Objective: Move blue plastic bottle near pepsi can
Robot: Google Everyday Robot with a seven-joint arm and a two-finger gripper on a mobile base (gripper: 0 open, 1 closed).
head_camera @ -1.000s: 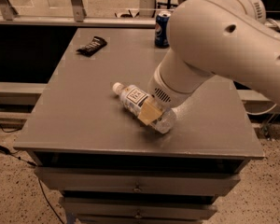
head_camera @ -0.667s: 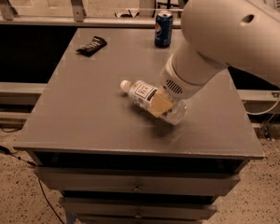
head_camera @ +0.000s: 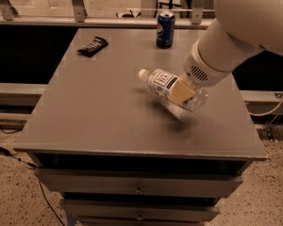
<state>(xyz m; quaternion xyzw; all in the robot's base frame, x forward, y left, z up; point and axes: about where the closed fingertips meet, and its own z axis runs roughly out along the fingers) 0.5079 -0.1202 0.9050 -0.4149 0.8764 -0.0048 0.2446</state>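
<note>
Blue plastic bottle [head_camera: 161, 81] (in pincer [head_camera: 183, 94]), shifted right

White arm [head_camera: 247, 29] from upper right, tool [head_camera: 182, 93] clamped around blue plastic bottle [head_camera: 160, 80]

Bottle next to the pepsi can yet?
No: the bottle is held tilted in the hand over the middle right of the table, well short of the can at the far edge.

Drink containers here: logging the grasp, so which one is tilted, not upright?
The blue plastic bottle, tilted cap-left in the claw above the table; the pepsi can stands upright at the far edge.
</note>
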